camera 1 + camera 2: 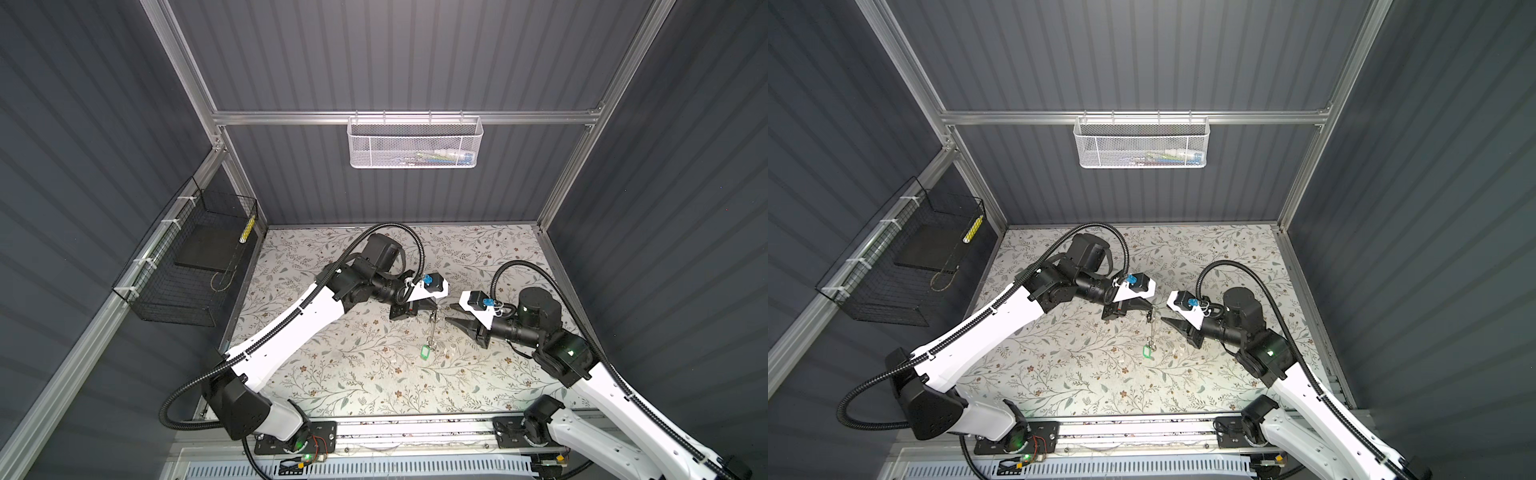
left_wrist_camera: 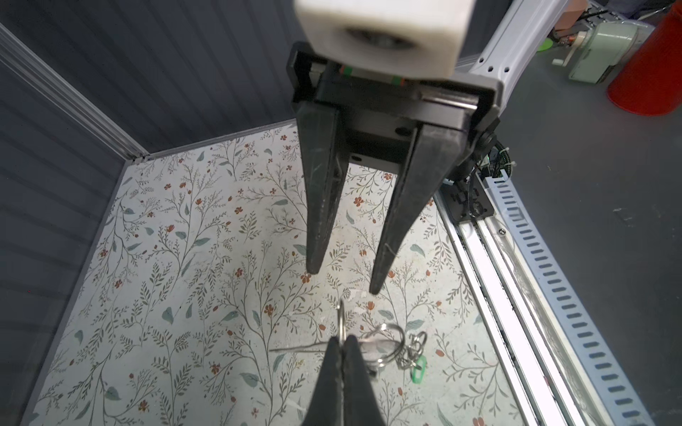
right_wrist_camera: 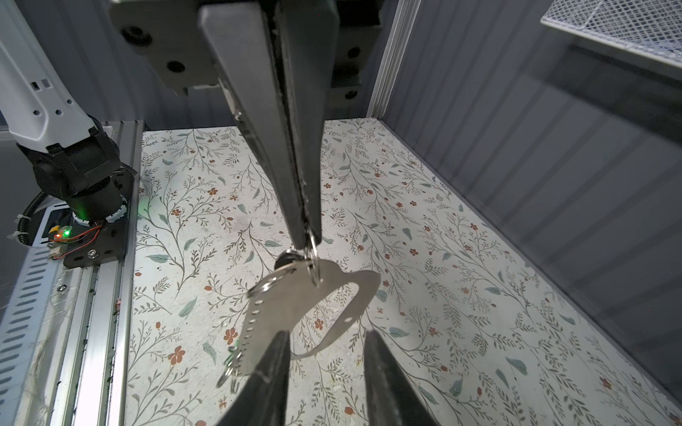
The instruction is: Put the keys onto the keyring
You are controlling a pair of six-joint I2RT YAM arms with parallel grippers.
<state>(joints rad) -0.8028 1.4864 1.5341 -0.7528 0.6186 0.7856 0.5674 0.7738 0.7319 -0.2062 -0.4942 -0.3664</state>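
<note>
Enclosure of dark grey ribbed panels on an aluminium frame; floor is a table covered in a floral print.

Left wall: black wire basket fixed to the rail, a dark flat slab inside it.

Far wall, centre: white mesh basket hung from the crossbar. Contents too small to identify.

Left gripper is raised above mid-table, pointing right. Its jaws are pressed together on a thin split ring, pinched at the very tips. The right wrist view confirms this grip. The split ring passes through a flat metal plate, curved, with a row of small holes along one edge, which hangs from the ring.

Below the plate hang further small rings and links. The keyring, with its green tag, is the lowest item on this string, under the left gripper's tips and a little nearer in both top views. Whether the tag touches the table cannot be told.

Right gripper is just to the right of the hanging string, pointing left at it. Its fingers stand apart with nothing between them. In the right wrist view the plate hangs just beyond the fingertips; contact cannot be determined.
</note>
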